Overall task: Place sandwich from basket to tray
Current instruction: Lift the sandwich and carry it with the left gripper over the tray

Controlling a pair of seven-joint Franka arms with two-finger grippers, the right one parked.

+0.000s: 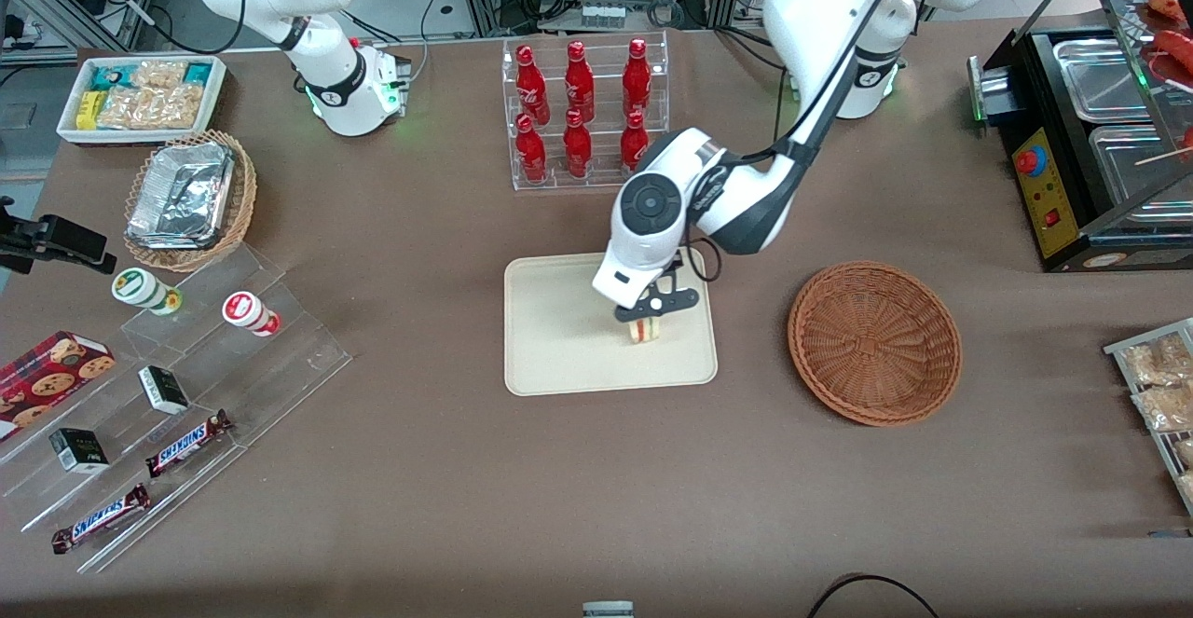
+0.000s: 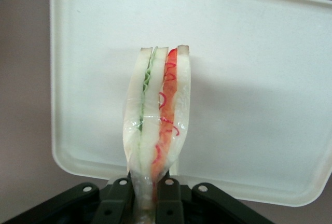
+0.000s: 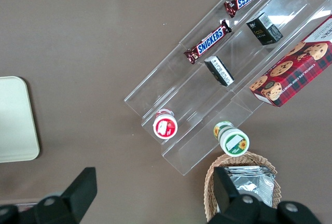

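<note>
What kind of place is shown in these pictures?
Probably a mock snack shop in a robot lab: red bottles in a clear rack, Snickers bars on acrylic steps and a sausage warmer. The gripper holds the wrapped triangular sandwich over the cream rectangular tray.

Sandwich mostly hidden under the gripper in the front view — only its lower end shows. Wrist view: tray cut off at the frame edge; fingers partly out of frame — not in contact with tray.
</note>
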